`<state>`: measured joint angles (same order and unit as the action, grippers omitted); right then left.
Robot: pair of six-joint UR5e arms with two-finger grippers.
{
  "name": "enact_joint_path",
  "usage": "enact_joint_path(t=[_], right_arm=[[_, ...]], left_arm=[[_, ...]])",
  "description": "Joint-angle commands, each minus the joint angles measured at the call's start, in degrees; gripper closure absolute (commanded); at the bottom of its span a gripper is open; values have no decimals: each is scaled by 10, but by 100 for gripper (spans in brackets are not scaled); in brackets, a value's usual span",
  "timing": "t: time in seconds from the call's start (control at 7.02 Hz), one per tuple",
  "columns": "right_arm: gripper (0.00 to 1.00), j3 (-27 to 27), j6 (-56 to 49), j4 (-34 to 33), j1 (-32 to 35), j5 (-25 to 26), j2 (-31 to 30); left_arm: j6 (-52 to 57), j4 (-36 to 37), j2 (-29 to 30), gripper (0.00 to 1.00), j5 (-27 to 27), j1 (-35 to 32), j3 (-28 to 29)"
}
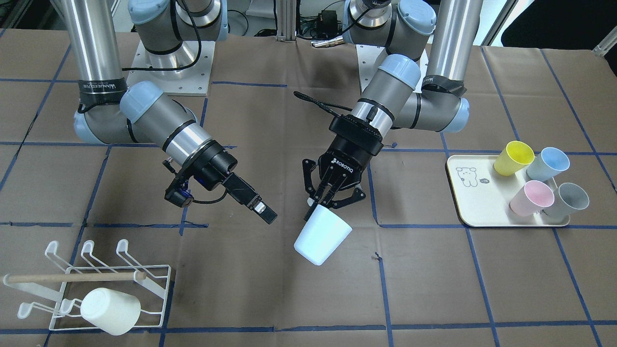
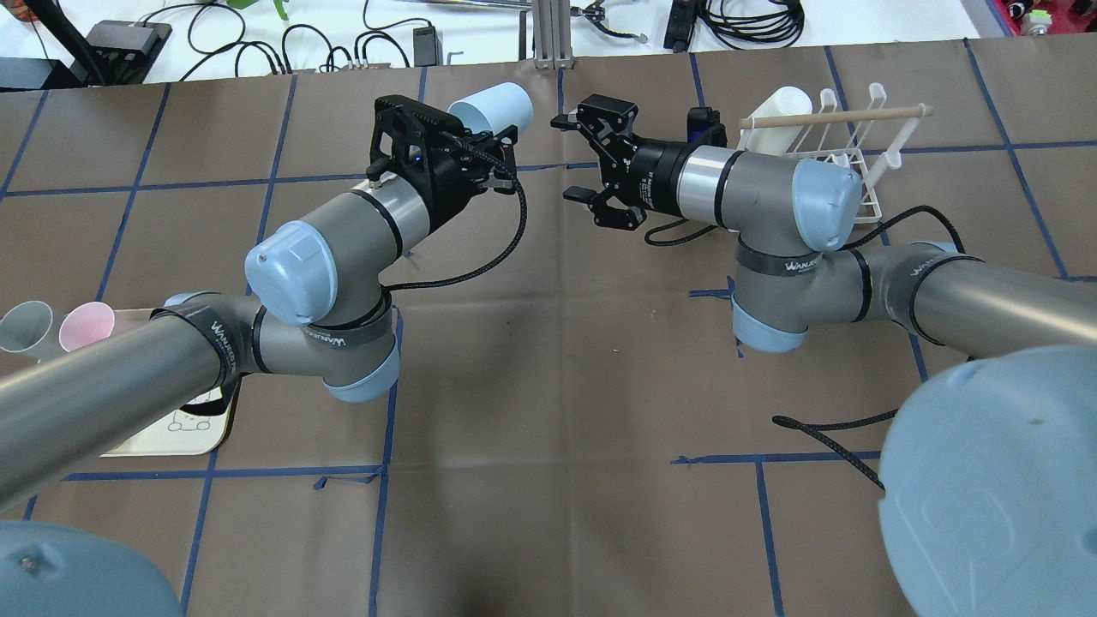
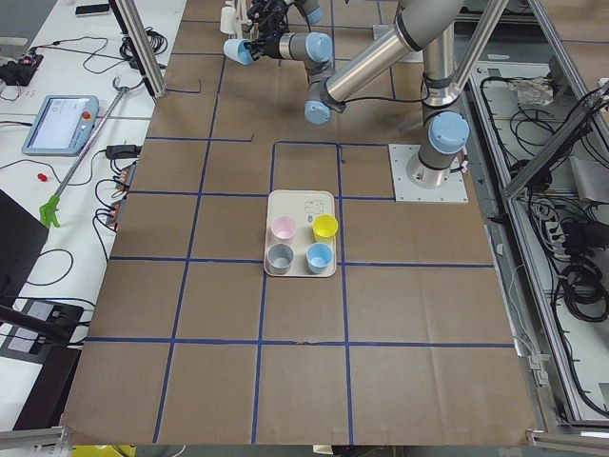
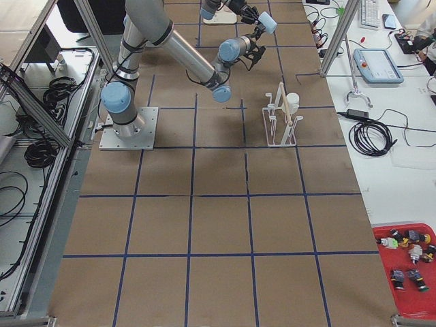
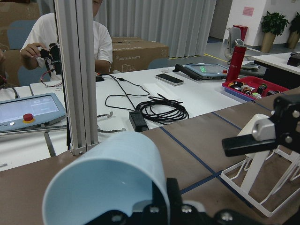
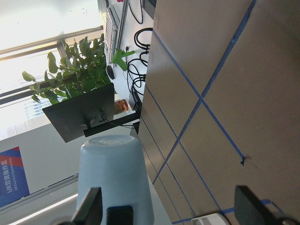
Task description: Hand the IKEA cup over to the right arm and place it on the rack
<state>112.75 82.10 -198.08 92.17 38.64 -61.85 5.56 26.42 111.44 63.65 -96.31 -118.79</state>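
My left gripper is shut on the rim of a pale blue cup and holds it tilted above the table's middle. The cup also shows in the overhead view and in the lower left of the left wrist view. My right gripper is open and empty. It faces the cup from a short gap away and does not touch it. In the right wrist view the cup stands near one finger. The white wire rack with its wooden dowel stands near the table's long edge.
A white cup lies on the rack. A cream tray at the far side from the rack holds several cups: yellow, blue, pink and grey. The table is brown paper with blue tape lines.
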Motion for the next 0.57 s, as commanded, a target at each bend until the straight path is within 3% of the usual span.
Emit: enact_joint_path(t=[0.0, 0.43], right_arm=[[1, -22, 0, 26, -15, -30, 4], [2, -53, 18, 25, -8, 12, 6]], left_arm=[[0, -1, 0, 100, 0, -1, 0], [-1, -1, 2, 100, 0, -3, 0]])
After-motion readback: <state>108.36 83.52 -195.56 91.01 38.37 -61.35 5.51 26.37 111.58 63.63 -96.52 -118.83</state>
